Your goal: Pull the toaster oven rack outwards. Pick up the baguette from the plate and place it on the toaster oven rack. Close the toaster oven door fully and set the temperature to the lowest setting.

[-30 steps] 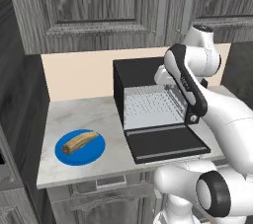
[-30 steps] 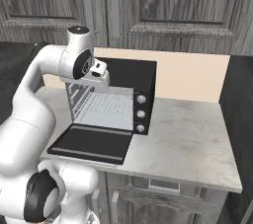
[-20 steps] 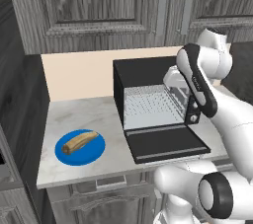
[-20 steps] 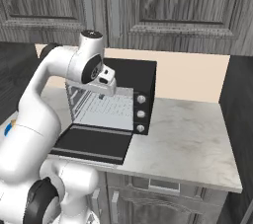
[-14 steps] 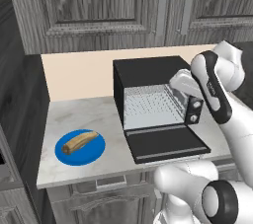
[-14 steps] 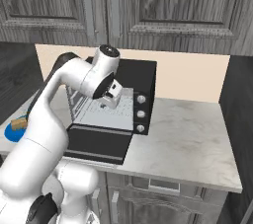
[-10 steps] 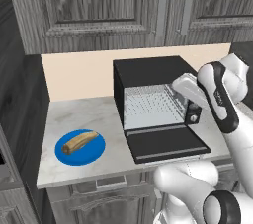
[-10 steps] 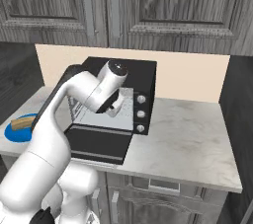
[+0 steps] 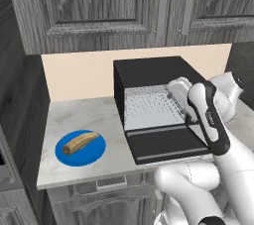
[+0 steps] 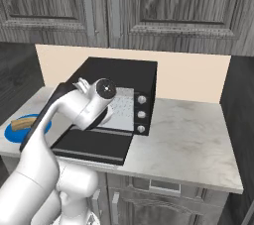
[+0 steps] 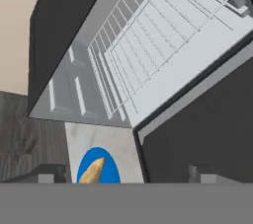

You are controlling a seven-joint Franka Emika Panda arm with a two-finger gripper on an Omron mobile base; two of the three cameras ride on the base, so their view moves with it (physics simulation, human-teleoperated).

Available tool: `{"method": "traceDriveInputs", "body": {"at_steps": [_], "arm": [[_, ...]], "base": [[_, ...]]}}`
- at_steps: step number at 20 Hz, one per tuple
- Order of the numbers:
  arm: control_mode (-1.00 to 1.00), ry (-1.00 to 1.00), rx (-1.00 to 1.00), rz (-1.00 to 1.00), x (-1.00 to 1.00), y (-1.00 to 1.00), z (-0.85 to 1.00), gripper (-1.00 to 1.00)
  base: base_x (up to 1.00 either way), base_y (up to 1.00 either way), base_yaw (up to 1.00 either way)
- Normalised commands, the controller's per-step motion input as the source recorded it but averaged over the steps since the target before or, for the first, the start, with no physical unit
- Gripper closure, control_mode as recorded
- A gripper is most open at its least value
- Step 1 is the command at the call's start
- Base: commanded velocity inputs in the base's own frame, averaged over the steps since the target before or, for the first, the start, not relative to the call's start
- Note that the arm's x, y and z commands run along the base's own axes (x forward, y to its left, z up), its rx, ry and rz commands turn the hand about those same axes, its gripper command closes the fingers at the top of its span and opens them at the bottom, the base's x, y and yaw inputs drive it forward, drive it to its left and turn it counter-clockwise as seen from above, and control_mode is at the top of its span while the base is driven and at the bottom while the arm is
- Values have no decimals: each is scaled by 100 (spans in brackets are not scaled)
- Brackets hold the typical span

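Gripper fingers spread apart, holding nothing, poised over the lowered toaster oven door at the cavity mouth. Toaster oven rack sits inside the toaster oven. Baguette lies on the blue plate, left of the oven on the counter.

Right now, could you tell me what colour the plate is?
Bright blue; the plate shows best in the left base view.

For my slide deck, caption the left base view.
Robot arm at the open toaster oven, door down; baguette waits on its blue plate.
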Motion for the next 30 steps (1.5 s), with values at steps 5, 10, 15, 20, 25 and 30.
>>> {"method": "traceDriveInputs", "body": {"at_steps": [5, 10, 15, 20, 25, 30], "arm": [[-100, 5, 2, -8, 17, -1, 0, -100], [-100, 0, 1, -3, 39, -5, -29, -100], [-100, 0, 1, -5, 34, 0, -46, -100], [-100, 0, 2, -5, 19, 0, -46, -100], [-100, -6, 7, -5, 11, 0, -28, -100], [-100, -18, 22, -6, 0, 0, -9, -100]], "base": [[0, 0, 0], [0, 0, 0], [0, 0, 0], [0, 0, 0], [0, 0, 0], [0, 0, 0]]}}
